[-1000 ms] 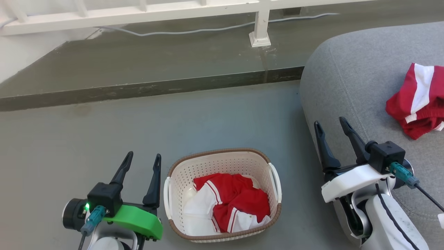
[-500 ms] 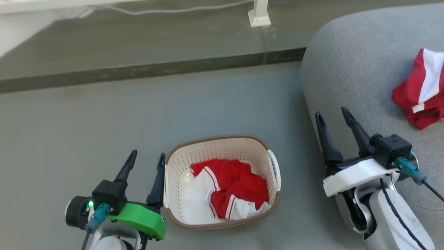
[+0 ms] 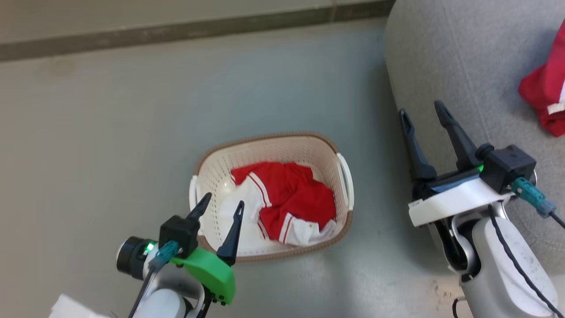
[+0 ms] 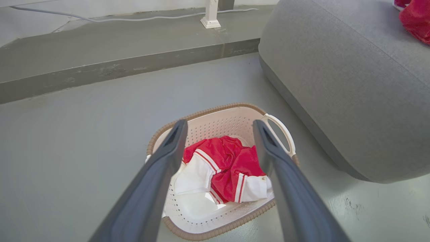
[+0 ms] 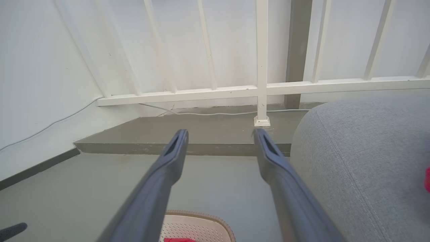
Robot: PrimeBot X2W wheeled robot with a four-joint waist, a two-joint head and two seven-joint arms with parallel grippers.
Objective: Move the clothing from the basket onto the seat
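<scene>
- Since a second ago the head camera has tipped down, so everything slid up the picture. The left gripper (image 3: pixel 224 201) really did move though: it was off to the left of the basket (image 3: pixel 265 138), and now its fingertips overlap the near left rim in the head view.
- Biggest thing is the grey floor (image 3: pixel 110 132), with a darker step (image 3: pixel 176 31) along the far edge and a white railing (image 5: pixel 262 90) beyond it in the right wrist view.
- The seat (image 3: pixel 441 66) takes up the right side, just beside the basket but not touching it.
- The basket stands upright on the floor between the two arms.
- The red and white clothing (image 3: pixel 291 198) is bunched inside the basket, mostly toward its right half.
- The other red piece (image 3: pixel 545 88) lies on top of the seat, cut off by the picture's right edge.
- Left gripper: fingers spread wide, nothing between them.
- The right gripper (image 3: pixel 420 109) is also spread wide and empty, by the seat's left side, well apart from the basket.
</scene>
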